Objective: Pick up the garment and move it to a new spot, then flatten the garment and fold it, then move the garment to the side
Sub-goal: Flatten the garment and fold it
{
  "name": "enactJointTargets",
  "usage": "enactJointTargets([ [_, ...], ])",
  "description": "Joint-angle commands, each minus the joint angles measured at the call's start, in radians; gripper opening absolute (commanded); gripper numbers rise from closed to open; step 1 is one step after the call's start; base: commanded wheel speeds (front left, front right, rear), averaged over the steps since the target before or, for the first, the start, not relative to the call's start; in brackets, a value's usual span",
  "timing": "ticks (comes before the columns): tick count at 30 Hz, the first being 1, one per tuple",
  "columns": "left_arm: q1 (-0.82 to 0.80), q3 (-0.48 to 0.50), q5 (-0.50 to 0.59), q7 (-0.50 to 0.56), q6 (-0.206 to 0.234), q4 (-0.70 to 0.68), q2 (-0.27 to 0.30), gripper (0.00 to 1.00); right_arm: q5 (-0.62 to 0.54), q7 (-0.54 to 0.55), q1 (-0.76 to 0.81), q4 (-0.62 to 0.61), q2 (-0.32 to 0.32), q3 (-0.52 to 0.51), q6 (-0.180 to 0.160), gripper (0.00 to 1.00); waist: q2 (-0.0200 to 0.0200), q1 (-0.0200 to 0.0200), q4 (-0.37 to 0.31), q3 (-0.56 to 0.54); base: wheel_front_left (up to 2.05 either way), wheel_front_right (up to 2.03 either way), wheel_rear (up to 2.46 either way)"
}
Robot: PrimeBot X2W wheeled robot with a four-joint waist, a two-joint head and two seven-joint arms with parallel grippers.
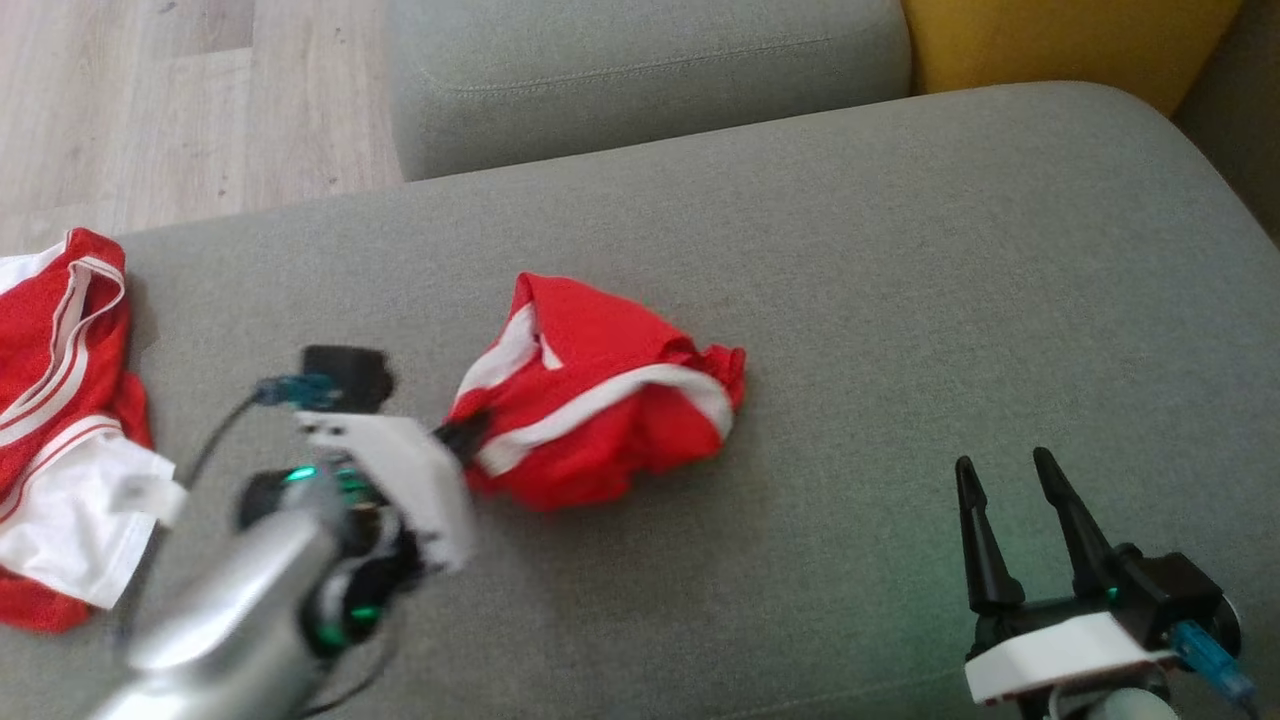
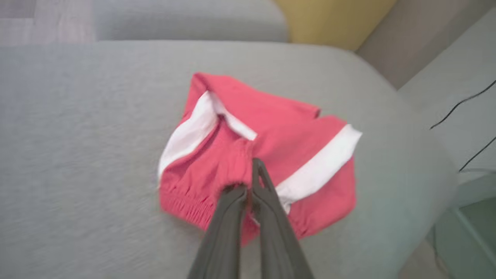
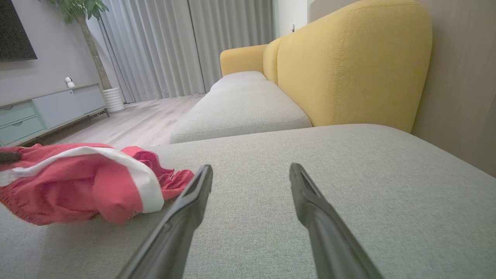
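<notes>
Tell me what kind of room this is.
Most likely a home living room: a long grey sofa with a yellow backrest, floor-length curtains, and a low cabinet standing on a wooden floor.

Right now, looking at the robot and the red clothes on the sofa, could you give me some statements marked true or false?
1. The left end effector is shut on the crumpled red fabric garment with white stripes. True.
2. Both end effectors grip that garment. False: the right end effector is open and apart from it, above the grey fabric sofa cushion.
3. A second red and white garment lies near the cushion's left edge. True.
4. The gripped garment is spread flat and neatly folded. False: it is bunched up.
5. The sofa's backrest is blue. False: it is a yellow padded backrest.
</notes>
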Motion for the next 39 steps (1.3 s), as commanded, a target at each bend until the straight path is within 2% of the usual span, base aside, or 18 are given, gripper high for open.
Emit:
enactJointTargets([
  [1, -0.063, 0.03, 0.003, 0.052, 0.007, -0.032, 0.081, 0.0, 0.005, -0.011, -0.014, -0.031, -0.005, 0.023, 0.008, 1.0, 0.0, 0.0, -0.002, 0.001, 0.0, 0.0, 0.0],
  [5, -0.005, -0.005, -0.003, 0.185, 0.003, -0.079, 0.236, 0.0, 0.011, -0.011, -0.014, -0.031, 0.002, 0.025, 0.008, 1.0, 0.0, 0.0, -0.013, 0.005, 0.0, 0.0, 0.0],
  [8, 0.078, -0.002, -0.046, 0.227, 0.01, -0.161, 0.324, 0.0, 0.012, -0.011, 0.0, -0.032, 0.005, 0.011, 0.008, 1.0, 0.0, 0.0, -0.011, 0.012, 0.0, 0.0, 0.0],
  [12, 0.181, 0.014, -0.086, 0.235, 0.047, -0.281, 0.415, 0.0, 0.013, -0.011, 0.016, -0.037, 0.008, -0.005, 0.008, 1.0, 0.0, 0.0, 0.008, 0.024, 0.0, 0.0, 0.0],
  [15, 0.231, -0.008, -0.06, 0.248, 0.089, -0.339, 0.468, 0.0, 0.013, -0.011, 0.015, -0.04, 0.01, -0.009, 0.008, 1.0, 0.0, 0.0, 0.027, 0.034, 0.0, 0.0, 0.0],
  [17, 0.248, -0.001, -0.04, 0.22, 0.133, -0.352, 0.473, 0.03, 0.013, -0.011, 0.006, -0.04, 0.011, -0.005, 0.008, 1.0, 0.0, 0.0, 0.037, 0.039, 0.0, 0.0, 0.0],
  [18, 0.256, 0.0, -0.034, 0.208, 0.148, -0.355, 0.471, 0.38, 0.014, -0.011, 0.001, -0.04, 0.011, -0.001, 0.008, 1.0, 0.0, 0.0, 0.041, 0.04, 0.0, 0.0, 0.0],
  [19, 0.265, 0.0, -0.031, 0.198, 0.156, -0.359, 0.469, 0.79, 0.014, -0.011, -0.003, -0.04, 0.012, 0.001, 0.008, 1.0, 0.0, 0.0, 0.043, 0.04, 0.0, 0.0, 0.0],
  [20, 0.274, 0.004, -0.035, 0.189, 0.165, -0.362, 0.465, 1.0, 0.014, -0.011, -0.007, -0.039, 0.012, 0.004, 0.008, 1.0, 0.0, 0.0, 0.045, 0.04, 0.0, 0.0, 0.0],
  [23, 0.304, 0.021, -0.039, 0.152, 0.193, -0.382, 0.47, 1.0, 0.015, -0.011, -0.013, -0.037, 0.013, 0.009, 0.008, 1.0, 0.0, 0.0, 0.042, 0.038, 0.0, 0.0, 0.0],
  [28, 0.335, 0.067, -0.014, 0.091, 0.277, -0.447, 0.518, 1.0, 0.017, -0.011, -0.01, -0.038, 0.014, 0.006, 0.008, 1.0, 0.0, 0.0, 0.032, 0.041, 0.0, 0.0, 0.0],
  [31, 0.319, 0.085, 0.011, 0.069, 0.319, -0.518, 0.518, 1.0, 0.018, -0.011, -0.01, -0.037, 0.014, 0.007, 0.008, 1.0, 0.0, 0.0, 0.023, 0.046, 0.0, 0.0, 0.0],
  [34, 0.271, 0.078, 0.031, 0.064, 0.329, -0.582, 0.461, 1.0, 0.019, -0.011, -0.018, -0.036, 0.014, 0.012, 0.008, 1.0, 0.0, 0.0, 0.013, 0.055, 0.0, 0.0, 0.0],
  [38, 0.181, 0.009, 0.05, 0.105, 0.299, -0.55, 0.326, 1.0, 0.021, -0.011, -0.037, -0.034, 0.015, 0.026, 0.008, 1.0, 0.0, 0.0, -0.006, 0.073, 0.0, 0.0, 0.0],
  [39, 0.181, 0.009, 0.05, 0.105, 0.299, -0.55, 0.326, 1.0, 0.021, -0.011, -0.037, -0.034, 0.015, 0.026, 0.008, 1.0, 0.0, 0.0, -0.006, 0.073, 0.0, 0.0, 0.0],
])
